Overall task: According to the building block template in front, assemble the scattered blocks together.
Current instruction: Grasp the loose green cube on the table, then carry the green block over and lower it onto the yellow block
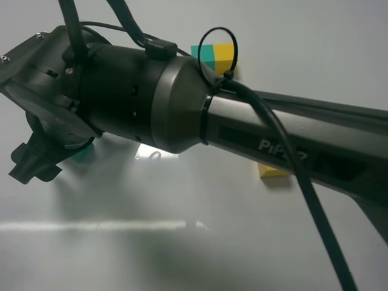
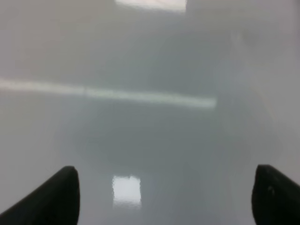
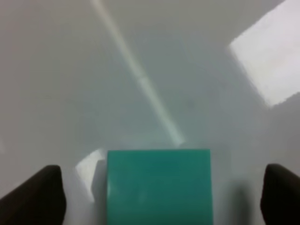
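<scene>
- The glossy white table (image 1: 121,254) fills all three of your views, streaked with reflected light.
- Your dark grey right arm (image 1: 182,103) reaches across the high view to its left side, covering much of the surface.
- Your right gripper (image 3: 161,199) is spread wide, with the teal-green plastic cube (image 3: 159,185) between its fingertips and neither tip touching it.
- Your left gripper (image 2: 164,197) is equally wide apart and holds nothing.
- The teal-and-yellow two-cube template bar (image 1: 217,57) lies at the far side, partly behind the arm.
- The yellow plastic cube (image 1: 271,172) peeks from under the arm, well apart from the teal one.

Dark grey rounded arm (image 1: 176,97) with pale lettering, black cable (image 1: 316,212) cinched by a zip tie (image 1: 206,118)
</scene>
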Tool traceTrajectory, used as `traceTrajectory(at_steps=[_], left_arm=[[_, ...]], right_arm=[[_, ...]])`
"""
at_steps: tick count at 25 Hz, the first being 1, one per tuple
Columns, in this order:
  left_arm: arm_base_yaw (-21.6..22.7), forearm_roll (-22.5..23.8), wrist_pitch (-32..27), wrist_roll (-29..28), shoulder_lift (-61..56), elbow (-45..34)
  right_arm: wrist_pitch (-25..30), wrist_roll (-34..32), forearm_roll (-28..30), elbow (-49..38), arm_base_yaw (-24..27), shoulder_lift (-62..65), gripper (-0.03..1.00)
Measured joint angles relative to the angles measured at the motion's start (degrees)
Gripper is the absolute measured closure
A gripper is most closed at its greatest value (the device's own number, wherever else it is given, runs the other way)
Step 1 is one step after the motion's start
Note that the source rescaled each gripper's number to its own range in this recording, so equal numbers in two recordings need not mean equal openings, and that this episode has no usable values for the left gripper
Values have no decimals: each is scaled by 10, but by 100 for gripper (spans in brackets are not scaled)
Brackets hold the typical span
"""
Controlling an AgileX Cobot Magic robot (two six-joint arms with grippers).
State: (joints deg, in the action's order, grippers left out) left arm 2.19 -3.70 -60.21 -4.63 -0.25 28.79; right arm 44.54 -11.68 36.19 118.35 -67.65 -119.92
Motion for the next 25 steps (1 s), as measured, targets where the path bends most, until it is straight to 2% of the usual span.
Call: traceTrajectory(at_steps=[3, 6, 8, 13, 14, 20, 23, 25], left_arm=[[0, 0, 0, 0, 0, 0], [0, 0, 0, 0, 0, 0], [0, 0, 0, 0, 0, 0], [0, 0, 0, 0, 0, 0], [0, 0, 0, 0, 0, 0], [0, 0, 0, 0, 0, 0], [0, 0, 0, 0, 0, 0], [0, 0, 0, 0, 0, 0]], right_arm=[[0, 6, 0, 0, 0, -5, -1], [1, 12, 0, 0, 0, -7, 14], [1, 14, 0, 0, 1, -7, 31], [2, 17, -2, 0, 5, -7, 89], [2, 19, -2, 0, 5, -7, 96], [15, 56, -3, 0, 0, -5, 96], [29, 111, -28, 0, -9, 10, 96], [40, 161, -66, 0, -12, 32, 96]])
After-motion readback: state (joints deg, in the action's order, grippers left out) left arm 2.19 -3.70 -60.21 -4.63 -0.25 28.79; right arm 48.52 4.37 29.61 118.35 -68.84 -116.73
